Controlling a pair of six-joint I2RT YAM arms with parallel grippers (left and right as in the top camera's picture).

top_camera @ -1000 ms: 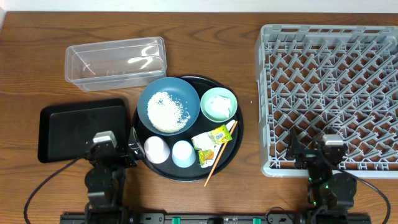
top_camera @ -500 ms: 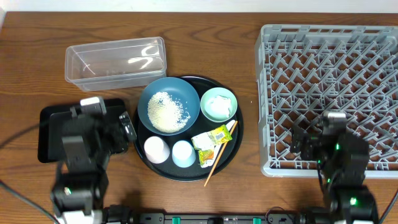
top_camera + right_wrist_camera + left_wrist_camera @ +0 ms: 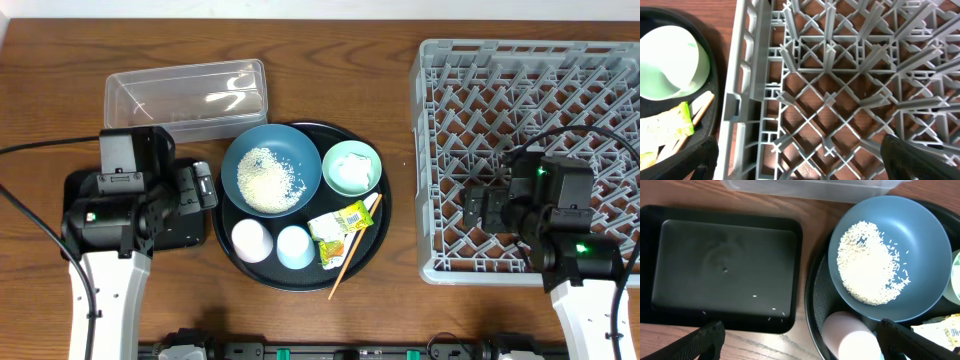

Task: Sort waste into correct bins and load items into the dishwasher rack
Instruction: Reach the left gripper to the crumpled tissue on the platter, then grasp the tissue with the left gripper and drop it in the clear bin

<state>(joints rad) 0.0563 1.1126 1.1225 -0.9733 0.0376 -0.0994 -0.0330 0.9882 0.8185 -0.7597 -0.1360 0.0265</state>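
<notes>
The dark-blue dish [image 3: 270, 170] holds the rice [image 3: 266, 176] on a round black tray [image 3: 372, 240]. With it are the mint-green bowl [image 3: 352, 166] with something white inside, the white cup [image 3: 251, 241], the pale-blue cup [image 3: 294, 247], the yellow-green wrapper [image 3: 347, 219] and the chopstick [image 3: 355, 248]. My left gripper [image 3: 205, 187] is open and empty over the right end of the shallow black tray [image 3: 80, 195], beside the dish [image 3: 890, 255] and white cup [image 3: 850, 337]. My right gripper [image 3: 478, 212] is open and empty above the front left of the grey rack [image 3: 530, 100].
The clear tub [image 3: 185, 95] stands empty behind the black tray. The left wrist view shows the black tray [image 3: 725, 270] empty but for a few specks. The right wrist view shows the rack's left wall [image 3: 745, 90], the bowl [image 3: 670, 62] and wrapper [image 3: 665, 127].
Both arms have risen from the table's front edge and reached forward. The left gripper now hangs over the black tray, the right over the rack's front left corner.
</notes>
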